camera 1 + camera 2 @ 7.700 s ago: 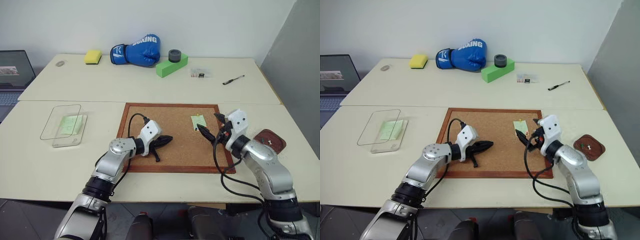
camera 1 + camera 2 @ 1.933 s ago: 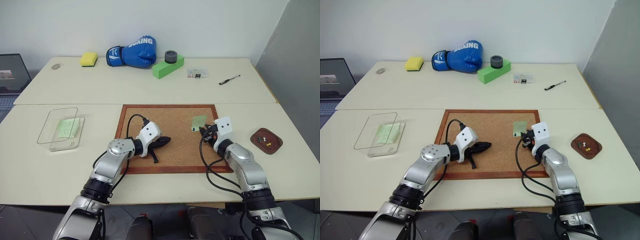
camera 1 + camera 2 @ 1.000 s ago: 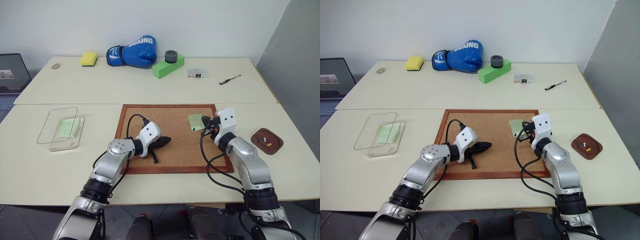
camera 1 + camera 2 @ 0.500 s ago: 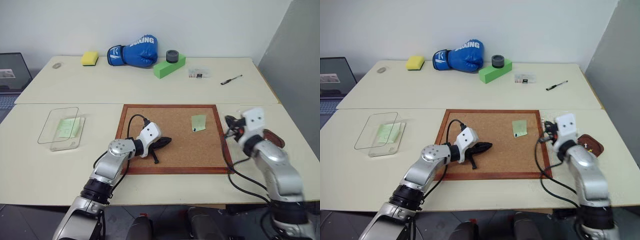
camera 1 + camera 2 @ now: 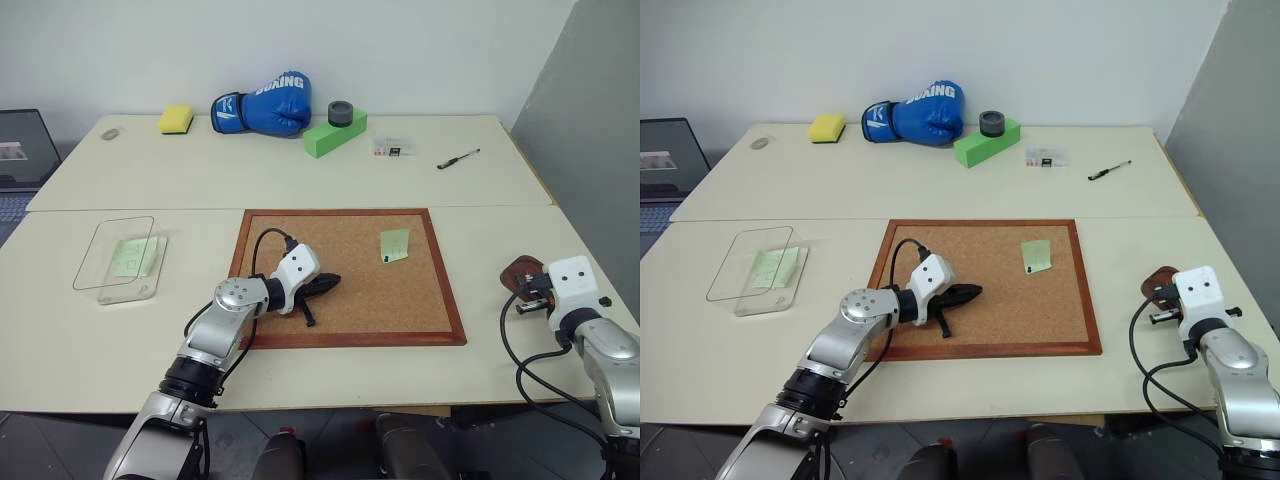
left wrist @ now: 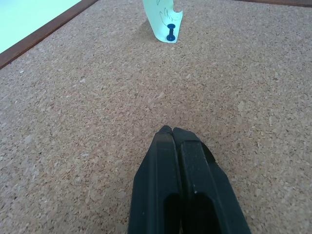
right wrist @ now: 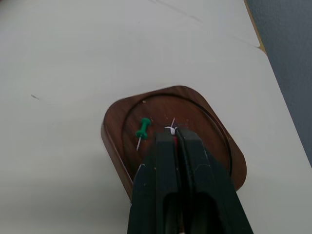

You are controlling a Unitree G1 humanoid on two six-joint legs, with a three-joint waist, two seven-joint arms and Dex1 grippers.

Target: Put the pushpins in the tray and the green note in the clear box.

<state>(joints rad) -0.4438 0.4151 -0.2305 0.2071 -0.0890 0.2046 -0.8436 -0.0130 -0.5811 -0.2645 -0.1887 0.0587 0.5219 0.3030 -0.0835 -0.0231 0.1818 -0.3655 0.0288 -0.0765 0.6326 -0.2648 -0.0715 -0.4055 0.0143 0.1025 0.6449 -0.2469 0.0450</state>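
The pale green note [image 5: 395, 244] lies on the corkboard [image 5: 350, 322], held at one corner by a dark pushpin [image 6: 170, 36]. My left gripper [image 5: 335, 279] rests shut on the cork, well left of the note, with nothing in it. At the table's right edge, my right gripper [image 7: 175, 131] hangs just over the reddish-brown tray [image 7: 207, 117], shut, with a small pale and red pushpin bit at its tips. A green pushpin [image 7: 142, 130] lies in the tray. The clear box [image 5: 120, 262] sits far left, lid tilted up, a green slip inside.
On the far table are a blue boxing glove [image 5: 262, 102], a yellow sponge [image 5: 178, 118], a green foam block [image 5: 335, 133] with a black roll on it, a tiny clear case [image 5: 393, 148] and a pen [image 5: 458, 159]. A grey wall stands close on the right.
My right gripper has swung away from the note, rightward off the corkboard, and now sits over the tray. The note curls up off the board. The left arm has not moved.
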